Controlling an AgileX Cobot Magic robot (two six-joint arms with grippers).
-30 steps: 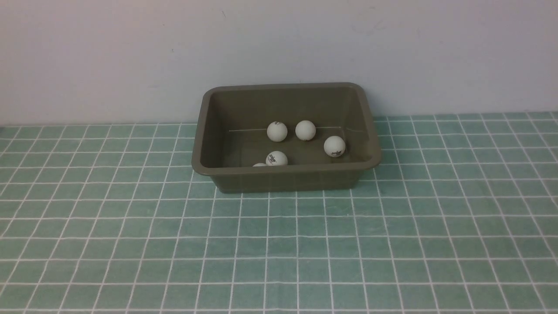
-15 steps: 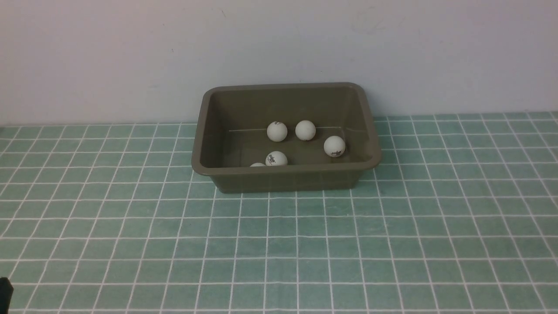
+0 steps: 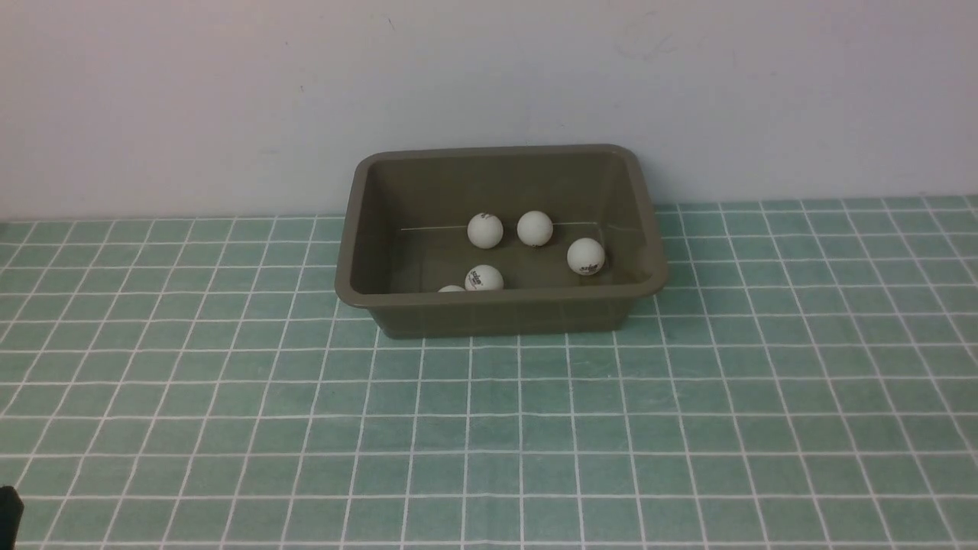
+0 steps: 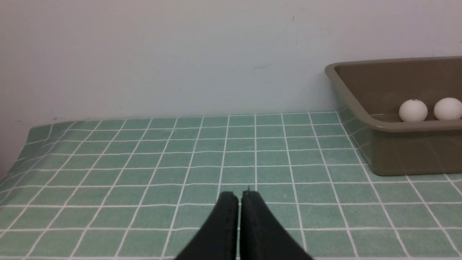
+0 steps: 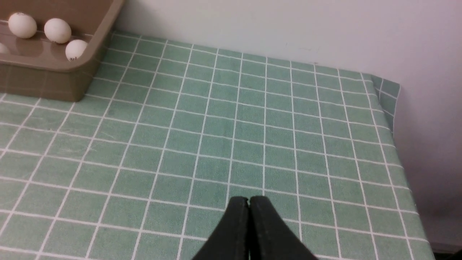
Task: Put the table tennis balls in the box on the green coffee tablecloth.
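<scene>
A plain pale wall (image 3: 229, 92) backs the scene, and the green checked tablecloth (image 3: 489, 428) with its thin white grid lines covers the whole surface up to the wall. The olive-brown box (image 3: 500, 312) sits on the cloth at the far middle, its far side close against the wall.

All five table tennis balls lie inside the box. Two rest side by side toward the far wall of the box: one ball (image 3: 485, 230) to the left and its neighbour (image 3: 535, 228) just beside it on the right. A third ball (image 3: 586, 256), with a small dark logo, lies nearer and to the right, close to the right wall of the box. A fourth ball (image 3: 484, 278), also printed, sits near the front wall, and the fifth ball (image 3: 451, 289) is just to its left, mostly hidden behind the near rim.

The left gripper (image 4: 239, 196) hovers over bare cloth with its two black fingers pressed together, grasping nothing; the box lies well apart from it, farther away and to its right. The right gripper (image 5: 248, 201) is likewise clamped together with nothing between its fingers, above bare cloth near the right edge of the table; the box stands well apart, farther away and to its left. In the front view only a dark sliver (image 3: 9, 516) shows at the near left edge; what it belongs to cannot be told.
</scene>
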